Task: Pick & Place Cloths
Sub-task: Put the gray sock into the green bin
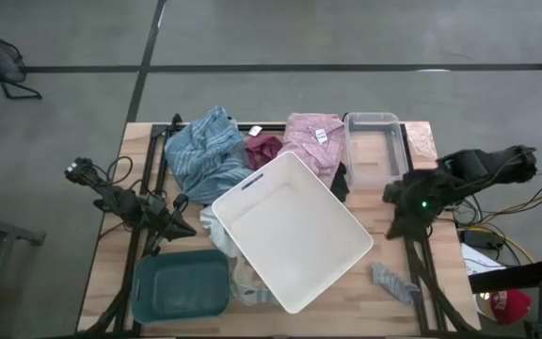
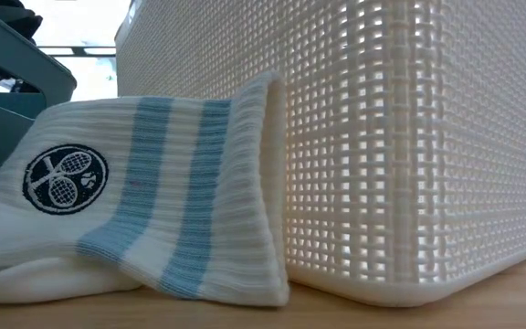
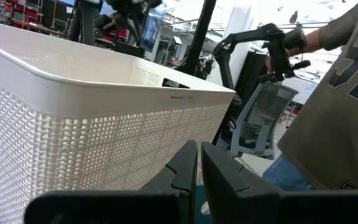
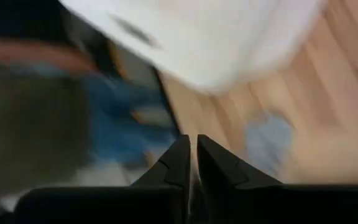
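Under the white basket (image 1: 294,231), cream-white cloth (image 1: 245,281) lies mostly hidden.

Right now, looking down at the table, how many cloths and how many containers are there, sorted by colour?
Blue striped cloth: 1
Maroon cloth: 1
Pink cloth: 1
Black cloth: 1
Grey cloth: 1
White striped sock: 1
White basket: 1
Teal bin: 1
Clear box: 1
Total: 9

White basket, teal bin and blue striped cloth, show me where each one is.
white basket (image 1: 290,226): high view, bare floor.
teal bin (image 1: 181,286): high view, inside bottom.
blue striped cloth (image 1: 205,151): high view, middle of fabric.
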Motion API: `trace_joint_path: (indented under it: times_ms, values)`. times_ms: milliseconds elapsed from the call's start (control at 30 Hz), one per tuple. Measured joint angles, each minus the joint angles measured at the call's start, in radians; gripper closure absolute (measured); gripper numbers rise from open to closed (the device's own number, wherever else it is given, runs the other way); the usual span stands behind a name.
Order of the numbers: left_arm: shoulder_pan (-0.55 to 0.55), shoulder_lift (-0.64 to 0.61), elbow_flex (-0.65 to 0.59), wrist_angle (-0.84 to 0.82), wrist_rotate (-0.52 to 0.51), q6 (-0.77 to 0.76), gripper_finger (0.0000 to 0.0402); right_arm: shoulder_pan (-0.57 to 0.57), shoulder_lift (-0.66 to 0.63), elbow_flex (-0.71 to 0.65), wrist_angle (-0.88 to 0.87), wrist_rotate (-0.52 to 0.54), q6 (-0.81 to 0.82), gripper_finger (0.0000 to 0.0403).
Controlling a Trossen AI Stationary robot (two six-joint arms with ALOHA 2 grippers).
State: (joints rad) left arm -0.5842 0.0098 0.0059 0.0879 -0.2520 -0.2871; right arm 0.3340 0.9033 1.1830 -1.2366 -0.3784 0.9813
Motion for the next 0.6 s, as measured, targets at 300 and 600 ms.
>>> trace_joint_path:
  times_ms: [300, 600]
  values:
    - [0.0, 0.0, 0.0, 0.0, 0.0, 0.0, 0.0374, 0.288, 0.163, 0.04, -0.143, 0.161, -0.024, 0.0299]
    - [0.0, 0.0, 0.0, -0.001, 0.0, 0.0, 0.0374, 0.585, 0.17, -0.146, 0.011, 0.393, 0.31, 0.0182]
